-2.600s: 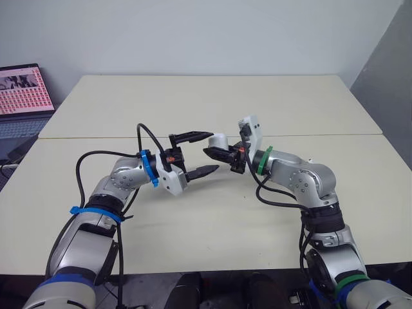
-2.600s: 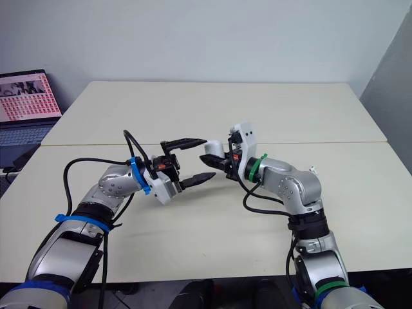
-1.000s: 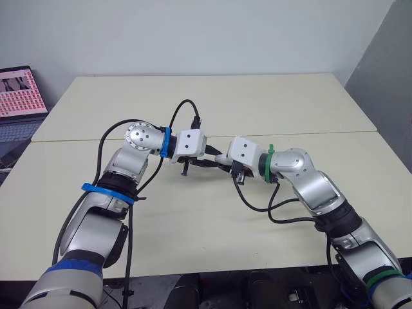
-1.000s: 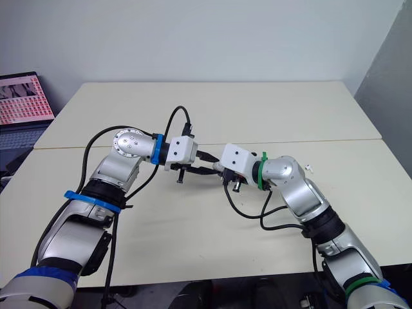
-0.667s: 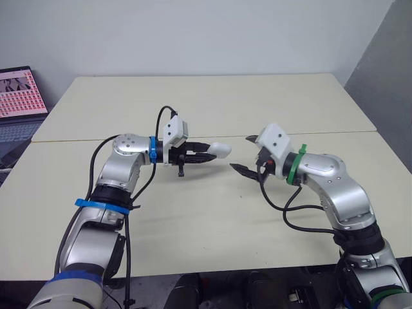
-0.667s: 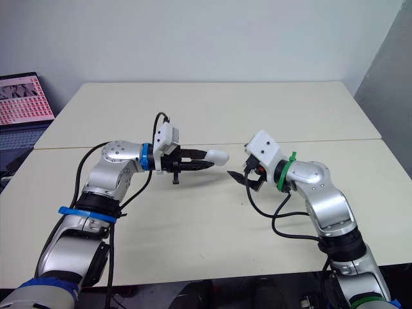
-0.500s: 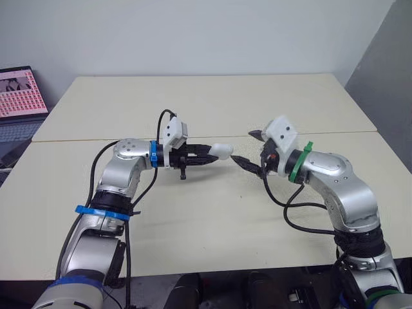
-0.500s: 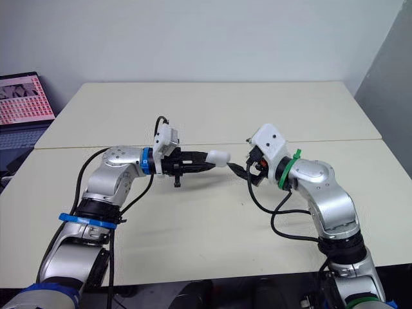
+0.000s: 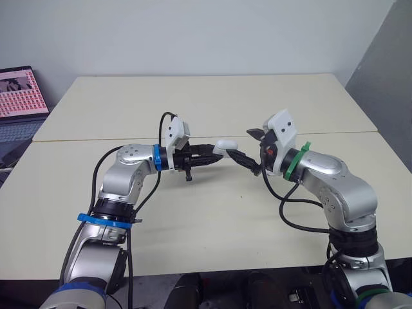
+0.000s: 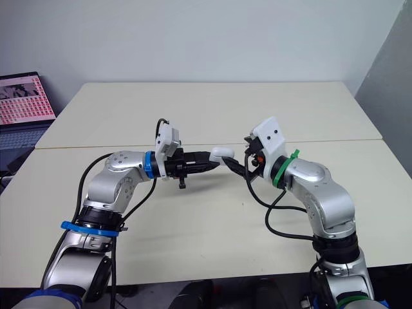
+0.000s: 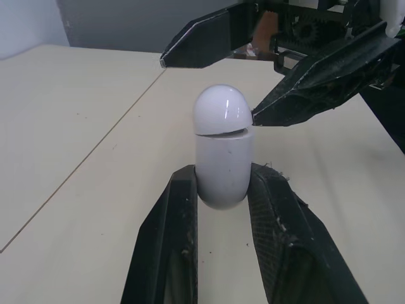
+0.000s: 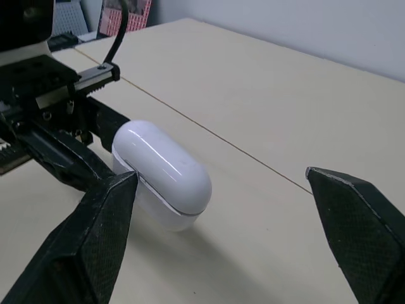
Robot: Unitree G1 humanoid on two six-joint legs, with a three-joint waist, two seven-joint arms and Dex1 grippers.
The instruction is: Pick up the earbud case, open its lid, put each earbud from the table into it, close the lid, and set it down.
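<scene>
Now left gripper (image 11: pixel 224 180) pinches case (image 11: pixel 223 158) by bottom, up off table (image 9: pixel 193 219). Lid (image 11: pixel 222 109) points at right gripper (image 12: pixel 221 177), spread wide, one tip at lid crack. Push tip under edge, flip slow. Left must squeeze firm, no slip.

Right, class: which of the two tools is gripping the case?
The left tool: it clamps the white case by its body. The right tool is open, one fingertip beside the lid.
</scene>
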